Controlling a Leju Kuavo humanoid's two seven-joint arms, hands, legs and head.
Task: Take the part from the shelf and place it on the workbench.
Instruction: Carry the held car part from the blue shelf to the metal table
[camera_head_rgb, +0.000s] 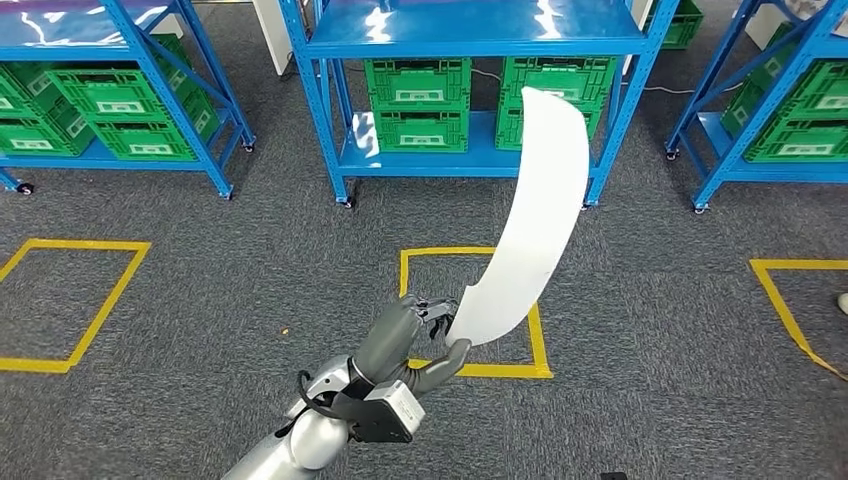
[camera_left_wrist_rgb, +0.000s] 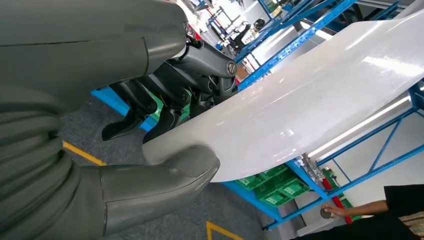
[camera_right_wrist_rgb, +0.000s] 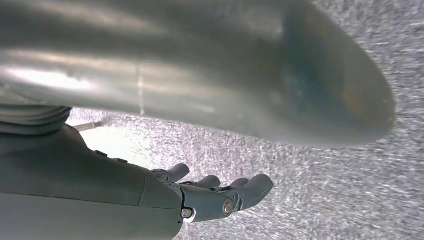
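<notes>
The part (camera_head_rgb: 533, 225), a long curved white panel, is already off the shelf and in the left hand (camera_head_rgb: 415, 345), whose thumb presses one face of its lower end while the darker fingers (camera_left_wrist_rgb: 165, 107) close on the other face, as the left wrist view shows plainly. Taking the middle blue shelf (camera_head_rgb: 470, 45) as landmark, the part stands on the robot's side of it, rising from the hand over the grey carpet so that its upper tip overlaps the shelf's lower tier of green crates (camera_head_rgb: 420, 100) in the head view; whether it is near them or well apart cannot be told. Its lower end hangs above the yellow taped square (camera_head_rgb: 475, 310) that lies in front of that shelf. The right hand (camera_right_wrist_rgb: 210, 192) hangs over the carpet, holding nothing, fingers loosely apart. A person's arm (camera_left_wrist_rgb: 360, 207) rests by a shelf post in the left wrist view. So the pick-up looks done; what is left, as I judge it, is the carry and the setting-down, and no counter is visible here, so the robot likely has to turn or walk to find it.
</notes>
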